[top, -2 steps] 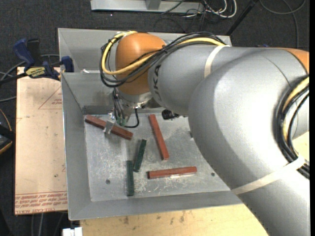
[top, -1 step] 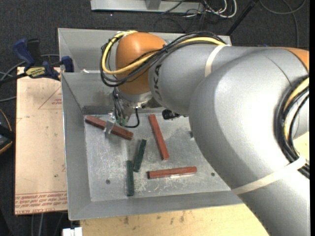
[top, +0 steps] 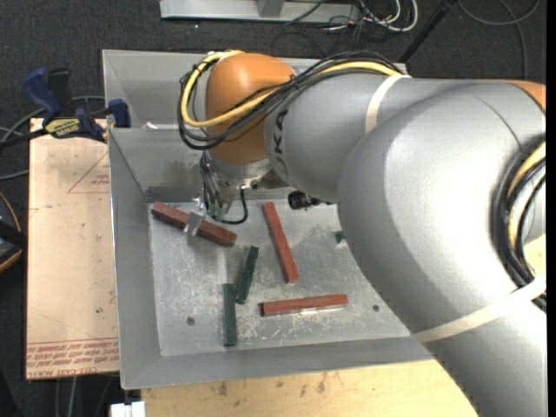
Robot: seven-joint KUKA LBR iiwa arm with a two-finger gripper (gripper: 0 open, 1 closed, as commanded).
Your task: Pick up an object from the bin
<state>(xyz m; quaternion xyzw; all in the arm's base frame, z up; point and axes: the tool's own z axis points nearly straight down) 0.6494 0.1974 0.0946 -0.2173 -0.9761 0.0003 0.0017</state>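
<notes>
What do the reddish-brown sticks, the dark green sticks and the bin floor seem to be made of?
Reddish-brown sticks: probably painted wood or plastic. They are flat, straight, matte and evenly coloured.
Dark green sticks: likely the same material, also matte. Their look leaves it open.
Bin floor: grey metal with a dull finish, fine scratches and pale scuffs.

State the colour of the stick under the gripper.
Reddish brown; the stick under the gripper shows best in the camera view.

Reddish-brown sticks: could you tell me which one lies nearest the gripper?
The leftmost stick, at the bin's upper left, directly under the gripper; the other two lie farther right.
</notes>
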